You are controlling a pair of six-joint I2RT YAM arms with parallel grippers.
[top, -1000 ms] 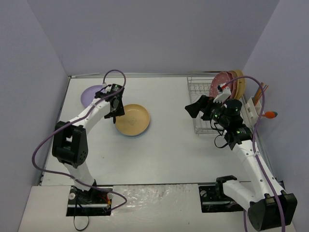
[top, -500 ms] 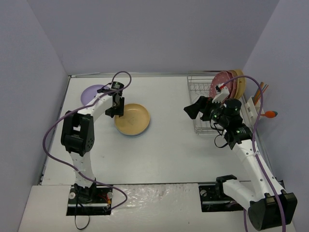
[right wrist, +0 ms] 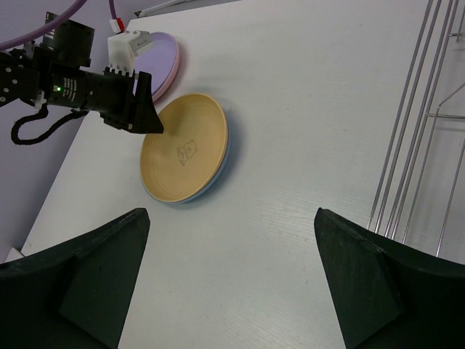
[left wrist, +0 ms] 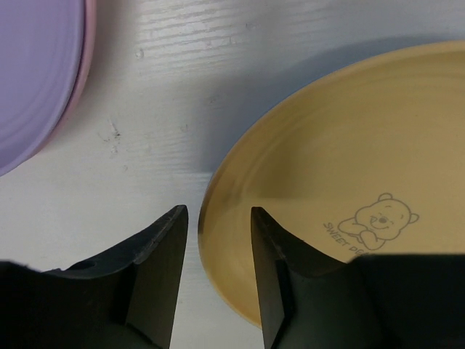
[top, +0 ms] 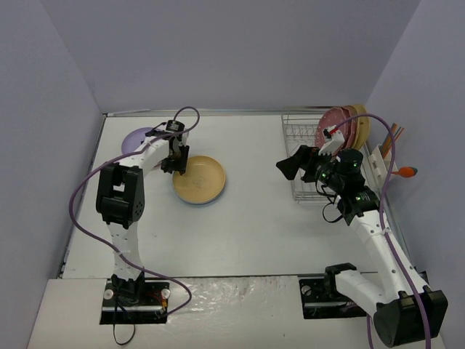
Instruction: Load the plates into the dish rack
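Note:
A yellow-orange plate [top: 199, 179] with a bear print lies on a blue plate [right wrist: 222, 169] mid-table; it also shows in the left wrist view [left wrist: 349, 145] and the right wrist view [right wrist: 185, 149]. My left gripper [top: 174, 164] [left wrist: 216, 218] is open with a narrow gap, its fingers straddling the yellow plate's left rim. A lilac plate [top: 135, 141] [left wrist: 36, 73] lies at the far left on a pink one. My right gripper [top: 294, 164] [right wrist: 231, 218] is wide open and empty, above the table left of the dish rack [top: 301, 145]. A pink dotted plate [top: 334, 125] and a tan plate [top: 360, 123] stand in the rack.
A white caddy [top: 376, 163] with orange utensils [top: 407, 172] hangs on the rack's right side. Rack wires [right wrist: 414, 145] fill the right edge of the right wrist view. Walls close in the table on the left, back and right.
My left arm's elbow has swung up and to the right, while its gripper stays at the yellow plate's left rim. The right arm has hardly moved.

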